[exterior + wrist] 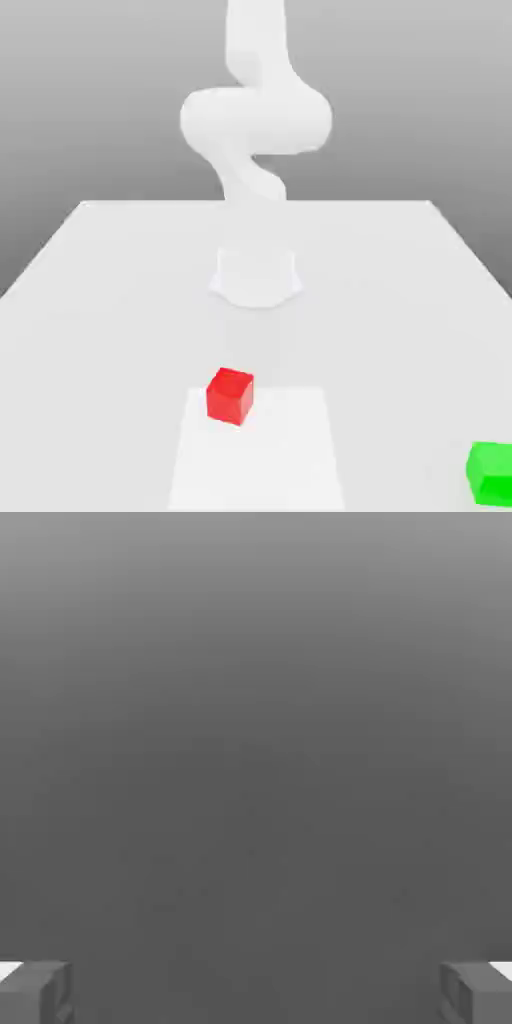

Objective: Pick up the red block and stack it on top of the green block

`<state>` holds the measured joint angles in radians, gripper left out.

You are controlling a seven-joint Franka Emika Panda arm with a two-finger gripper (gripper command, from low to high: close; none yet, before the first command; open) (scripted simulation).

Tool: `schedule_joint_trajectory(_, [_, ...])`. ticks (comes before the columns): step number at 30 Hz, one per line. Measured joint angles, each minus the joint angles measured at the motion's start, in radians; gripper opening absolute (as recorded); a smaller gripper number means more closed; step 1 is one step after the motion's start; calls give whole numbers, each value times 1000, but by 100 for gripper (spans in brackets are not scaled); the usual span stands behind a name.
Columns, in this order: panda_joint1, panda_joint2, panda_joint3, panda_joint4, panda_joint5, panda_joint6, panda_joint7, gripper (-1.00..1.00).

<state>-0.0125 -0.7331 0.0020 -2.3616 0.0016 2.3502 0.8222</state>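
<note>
While the small bright red cube (pixel 230 395) sits alone on the white table (pixel 100 290), well apart from the small bright green cube (pixel 492 471) at the exterior view's right, nothing is stacked yet. Seen from the hand, the gripper (pixel 256 992) is spread wide and empty, so grasp, lift and placement remain.

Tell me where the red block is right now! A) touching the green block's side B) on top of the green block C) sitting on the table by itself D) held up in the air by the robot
C: the red block sits alone on the table, well apart from the green block at the exterior view's right.
</note>
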Motion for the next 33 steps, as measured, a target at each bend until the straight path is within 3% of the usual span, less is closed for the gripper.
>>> schedule_joint_trajectory(17, [-93, 610, 9, -500, 1, 441, 200, 0])
schedule_joint_trajectory(24, [-96, 900, 3, -500, -9, 679, 223, 0])
schedule_joint_trajectory(25, [-95, 924, 2, -497, -10, 699, 224, -100])
schedule_joint_trajectory(33, [-99, 900, 5, -500, -13, 679, 227, -100])
